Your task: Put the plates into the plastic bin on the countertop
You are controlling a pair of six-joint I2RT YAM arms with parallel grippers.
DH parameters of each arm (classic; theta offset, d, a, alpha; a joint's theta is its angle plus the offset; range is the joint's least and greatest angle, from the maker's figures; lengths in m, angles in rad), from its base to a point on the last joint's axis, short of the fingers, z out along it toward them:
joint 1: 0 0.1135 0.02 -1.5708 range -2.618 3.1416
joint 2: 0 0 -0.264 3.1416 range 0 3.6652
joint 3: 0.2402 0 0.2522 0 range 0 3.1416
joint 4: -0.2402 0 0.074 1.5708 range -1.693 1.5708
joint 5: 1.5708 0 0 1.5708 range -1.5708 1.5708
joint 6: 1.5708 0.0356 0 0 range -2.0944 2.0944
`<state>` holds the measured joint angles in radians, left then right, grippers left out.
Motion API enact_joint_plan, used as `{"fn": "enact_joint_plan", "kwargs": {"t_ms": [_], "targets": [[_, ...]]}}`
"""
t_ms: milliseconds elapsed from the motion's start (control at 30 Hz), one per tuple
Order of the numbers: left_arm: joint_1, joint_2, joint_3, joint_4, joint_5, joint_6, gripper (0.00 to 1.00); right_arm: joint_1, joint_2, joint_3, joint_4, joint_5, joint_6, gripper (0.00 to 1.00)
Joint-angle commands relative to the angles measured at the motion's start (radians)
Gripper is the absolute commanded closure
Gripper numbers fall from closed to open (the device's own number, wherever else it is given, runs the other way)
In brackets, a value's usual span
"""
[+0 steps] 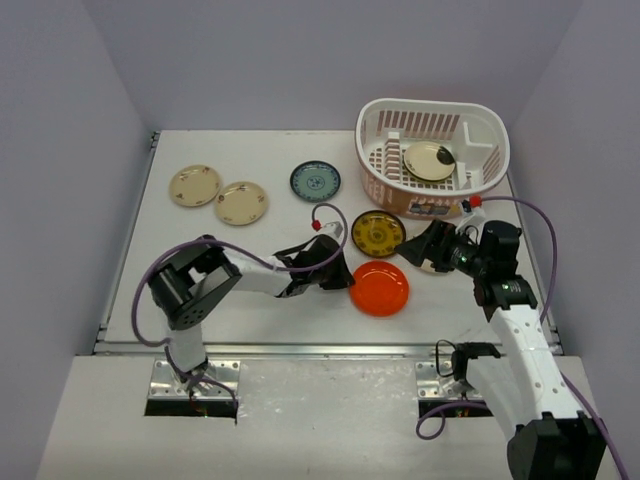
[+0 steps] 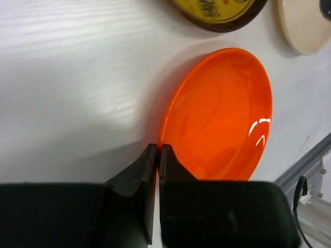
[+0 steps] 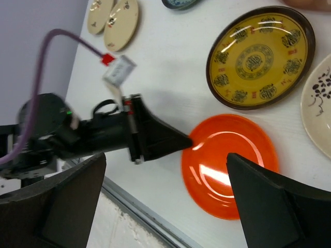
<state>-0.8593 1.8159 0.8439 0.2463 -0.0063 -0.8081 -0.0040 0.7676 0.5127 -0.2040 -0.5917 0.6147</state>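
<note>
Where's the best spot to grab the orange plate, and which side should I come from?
Pinch the upturned rim of the orange plate on its left edge, coming in low from the left. It lies flat on the countertop, likely too wide to span, and the brown-gold plate crowds its far side.

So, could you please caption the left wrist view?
Left end effector shut at the orange plate's rim on the white table.

Plain pale lavender walls [image 1: 300,60] close in the scene at the back and on both sides, unmarked and evenly lit. Along the near edge runs a white ledge [image 1: 320,425] with two dark rectangular cut-outs. A bare metal left mounting plate [image 1: 225,372] sits in one and a right mounting plate [image 1: 430,380] in the other.
</note>
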Motion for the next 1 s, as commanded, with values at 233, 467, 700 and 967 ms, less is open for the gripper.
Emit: {"fn": "enact_joint_plan", "kwargs": {"t_ms": [233,467,700,967], "targets": [[-0.003,-0.613,-0.122,-0.241,-0.24,0.027,1.0,0.058,0.268,-0.063,0.209,-0.268,-0.087,0.05],[-0.003,-0.715,-0.098,-0.264,-0.14,0.029,1.0,0.123,0.364,-0.078,0.379,-0.346,-0.038,0.32],[-0.003,-0.717,-0.101,-0.263,-0.123,0.023,1.0,0.124,0.331,-0.121,0.51,-0.358,0.062,0.98],[-0.003,-0.747,-0.013,-0.56,-0.425,0.034,0.0,0.081,0.301,-0.077,0.557,-0.228,0.269,1.0]]}}
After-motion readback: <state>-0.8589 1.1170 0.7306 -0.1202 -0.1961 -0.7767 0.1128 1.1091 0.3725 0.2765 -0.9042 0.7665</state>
